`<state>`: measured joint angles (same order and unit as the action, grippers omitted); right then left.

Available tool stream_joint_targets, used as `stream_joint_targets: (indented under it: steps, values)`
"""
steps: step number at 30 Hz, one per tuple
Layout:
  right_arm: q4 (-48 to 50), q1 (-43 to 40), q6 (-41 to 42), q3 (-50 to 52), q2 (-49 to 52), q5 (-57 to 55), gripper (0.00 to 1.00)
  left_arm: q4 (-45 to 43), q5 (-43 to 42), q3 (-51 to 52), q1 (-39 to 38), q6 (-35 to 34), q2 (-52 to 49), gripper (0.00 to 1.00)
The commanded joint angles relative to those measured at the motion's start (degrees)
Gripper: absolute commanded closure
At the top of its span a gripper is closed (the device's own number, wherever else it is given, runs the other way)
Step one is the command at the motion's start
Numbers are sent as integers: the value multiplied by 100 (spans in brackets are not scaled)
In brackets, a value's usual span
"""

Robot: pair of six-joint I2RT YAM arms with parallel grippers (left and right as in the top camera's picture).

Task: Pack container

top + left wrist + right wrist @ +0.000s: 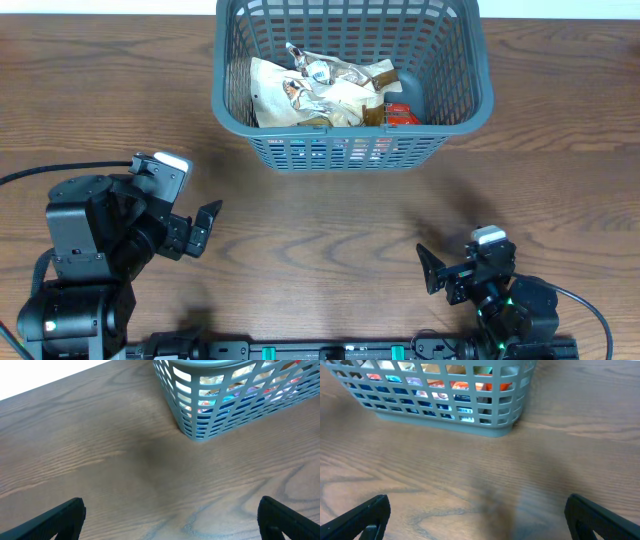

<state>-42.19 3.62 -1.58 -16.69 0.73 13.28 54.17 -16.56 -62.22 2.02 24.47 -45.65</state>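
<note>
Upright at the far middle of the wooden counter (330, 230): a grey slotted basket (340, 150). Inside it, crumpled snack packets (320, 88), pale and brown, with a red packet (402, 115) against the right front corner. Near the front left, well apart from the basket, the left tool (200, 230), released, fingers (60, 520) spread wide with only bare wood between. At the front right, likewise well clear, the right tool (438, 272), also released and gripping nothing, fingers (365, 517) splayed toward the basket's front wall.
</note>
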Motion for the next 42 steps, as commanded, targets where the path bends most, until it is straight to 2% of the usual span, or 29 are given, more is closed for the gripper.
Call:
stream_joint_targets:
  steps: [1, 8, 21, 26, 31, 42]
  values:
    - [33, -151, -284, 144, -42, 74, 1, 20, -33, 28, -28, 101, 4, 1]
    - [951, -181, -125, 809, -42, 66, 1, 20, -33, 28, -28, 101, 4, 1]
    - [3056, -170, -125, 1311, -44, -850, 1, 20, -33, 28, -28, 101, 4, 1]
    - [3126, -164, 267, 1340, -44, -1899, 1, 20, -35, 28, -28, 101, 4, 1]
    - [3150, -164, 680, 1340, -44, -2341, 1, 20, -35, 28, -28, 101, 4, 1]
    - [3139, -63, 776, 1340, -44, -2256, 1, 20, -35, 28, -28, 101, 4, 1]
